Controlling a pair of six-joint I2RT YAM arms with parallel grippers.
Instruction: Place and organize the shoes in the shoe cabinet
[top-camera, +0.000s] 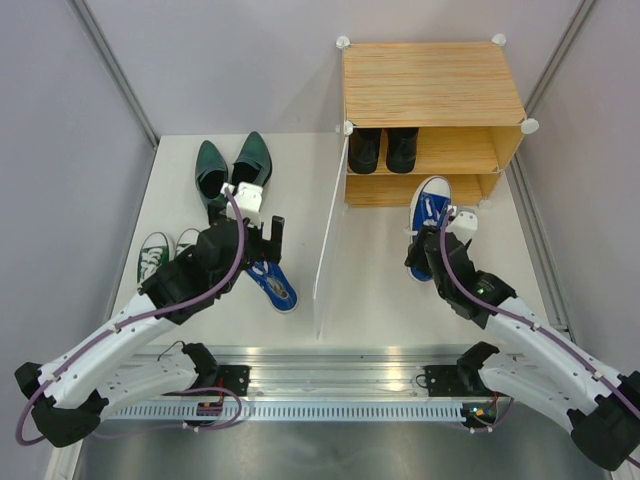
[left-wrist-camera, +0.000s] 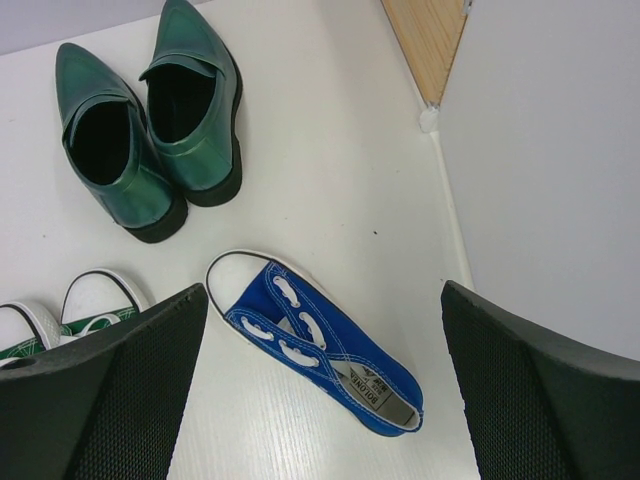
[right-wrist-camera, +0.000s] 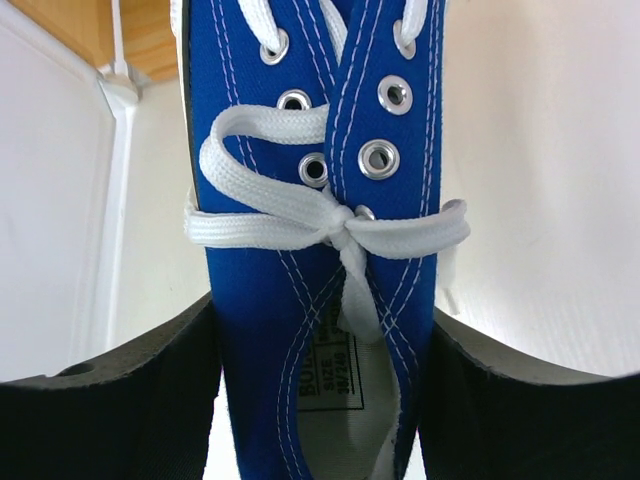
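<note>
My right gripper (top-camera: 425, 255) is shut on a blue canvas sneaker (right-wrist-camera: 250, 270), its fingers (right-wrist-camera: 120, 400) pressing both sides near the heel. The white toe of that sneaker (top-camera: 430, 200) points at the lower shelf of the shoe cabinet (top-camera: 430, 80). The second blue sneaker (left-wrist-camera: 320, 340) lies on the table, and my left gripper (left-wrist-camera: 322, 295) hovers wide open above it without touching. Black dress shoes (top-camera: 383, 150) stand on the cabinet's upper shelf. The dark green pointed shoes (top-camera: 232, 170) and the green white-toed sneakers (top-camera: 165, 250) sit on the table's left half.
The cabinet's translucent white door panel (top-camera: 325, 240) stands open, reaching toward the near edge and dividing the table between the two arms. Grey walls close in on both sides. The second blue sneaker (top-camera: 275, 285) lies just left of the panel.
</note>
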